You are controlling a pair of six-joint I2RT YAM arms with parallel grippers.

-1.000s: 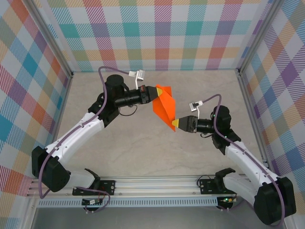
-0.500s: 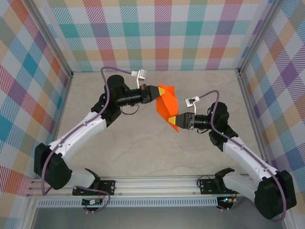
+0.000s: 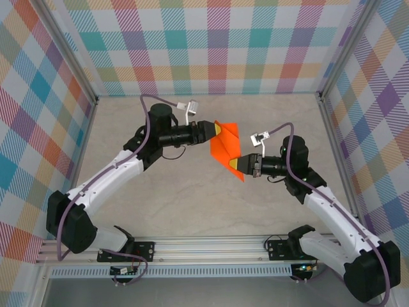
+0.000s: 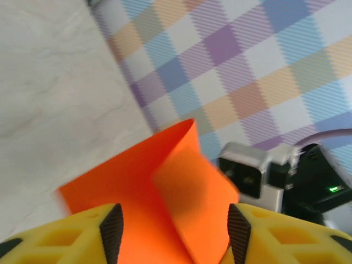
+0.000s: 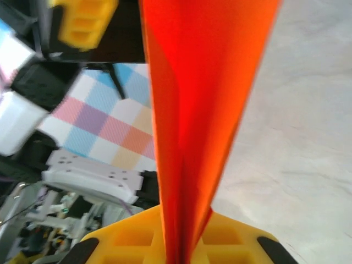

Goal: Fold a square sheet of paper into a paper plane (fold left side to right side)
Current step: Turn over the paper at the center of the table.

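The orange paper [image 3: 223, 147] is up in the air, off the table [image 3: 192, 211]. From above, it hangs a little toward 1 o'clock from the middle of the table. It is folded. It is wide at its 12 o'clock end and gets thin and pointy at its 5 o'clock end.

The left claw [image 3: 215, 131] is at about 10 o'clock from the paper, right by the wide end. It is open. In the left wrist view, its two yellow fingers [image 4: 111, 231] are far apart. The paper lies in the gap between them, and they are not squeezing it. You can see one flap of paper lying on top of another, with a straight edge going down the middle.

The right claw [image 3: 238, 167] is at about 5 o'clock from the paper, at the pointy end. It is shut tight on the paper. In the right wrist view, its yellow fingers [image 5: 132, 236] press together at the bottom. The paper comes up out of the pinch toward 12 o'clock and gets wider as it goes. Here you see the paper from its thin side, with the layers close together.

Checked walls [image 3: 211, 45] in many colors stand around the table.
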